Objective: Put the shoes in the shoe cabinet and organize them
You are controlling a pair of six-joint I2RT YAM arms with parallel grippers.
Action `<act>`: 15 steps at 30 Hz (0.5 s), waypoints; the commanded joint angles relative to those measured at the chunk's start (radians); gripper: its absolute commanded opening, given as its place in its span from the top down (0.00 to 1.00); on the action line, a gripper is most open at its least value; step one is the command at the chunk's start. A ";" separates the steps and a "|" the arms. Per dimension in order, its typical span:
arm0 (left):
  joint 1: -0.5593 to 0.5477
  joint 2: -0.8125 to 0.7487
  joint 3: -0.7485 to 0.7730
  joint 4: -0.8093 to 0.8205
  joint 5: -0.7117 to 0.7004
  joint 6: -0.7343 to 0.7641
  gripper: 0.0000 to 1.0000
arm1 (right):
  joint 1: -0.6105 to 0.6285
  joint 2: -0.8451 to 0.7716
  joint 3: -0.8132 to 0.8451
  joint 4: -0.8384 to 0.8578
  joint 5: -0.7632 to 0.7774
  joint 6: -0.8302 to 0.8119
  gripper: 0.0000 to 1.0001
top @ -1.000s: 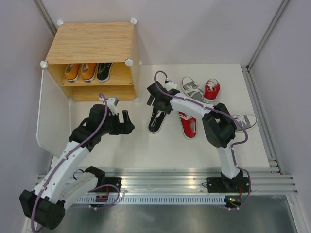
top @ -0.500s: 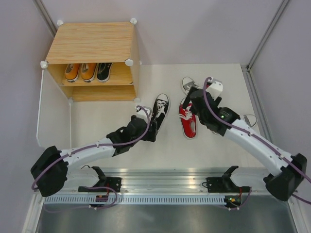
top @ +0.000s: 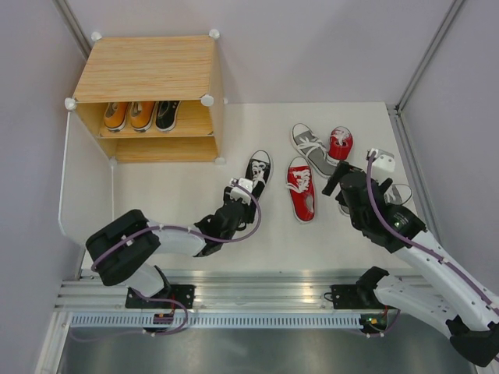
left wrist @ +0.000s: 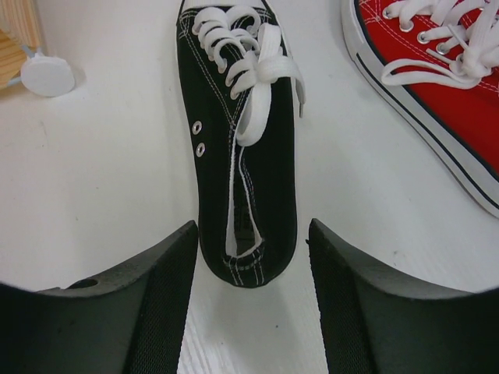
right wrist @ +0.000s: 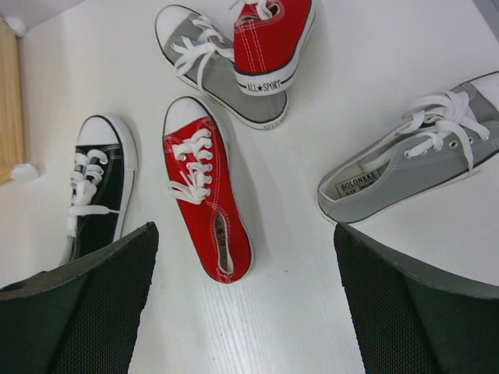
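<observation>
Left claw [left wrist: 251, 234] straddling the black shoe [left wrist: 242, 156], released.
The shoe's heel is lying between the parted fingers, unclamped, toe pointing away. The right claw [right wrist: 243, 234] is hovering wide open, a red shoe [right wrist: 199, 195] ahead between its fingers, a grey shoe [right wrist: 405, 164] to its right. The cabinet [top: 148, 70] is standing well ahead-left of the left claw.

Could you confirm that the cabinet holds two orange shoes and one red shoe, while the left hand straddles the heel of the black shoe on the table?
Not quite: the top external view shows the third shoe in the cabinet is black, not red. The two orange shoes sit beside it, and the left hand does straddle the heel of the black shoe on the table.
</observation>
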 commanded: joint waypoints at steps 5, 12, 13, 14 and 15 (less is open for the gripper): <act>-0.006 0.135 -0.012 0.242 -0.033 0.054 0.38 | -0.005 -0.009 -0.006 -0.058 0.034 -0.028 0.03; -0.003 0.212 -0.001 0.275 -0.054 0.039 0.50 | -0.005 0.003 -0.008 -0.068 0.018 -0.034 0.03; -0.005 0.220 0.003 0.275 -0.056 0.031 0.55 | -0.005 0.000 -0.009 -0.069 0.018 -0.034 0.03; -0.005 0.224 0.005 0.277 -0.057 0.027 0.60 | -0.004 0.000 -0.012 -0.071 0.015 -0.034 0.03; -0.003 0.232 0.005 0.277 -0.057 0.022 0.70 | -0.005 -0.001 -0.014 -0.071 0.017 -0.034 0.03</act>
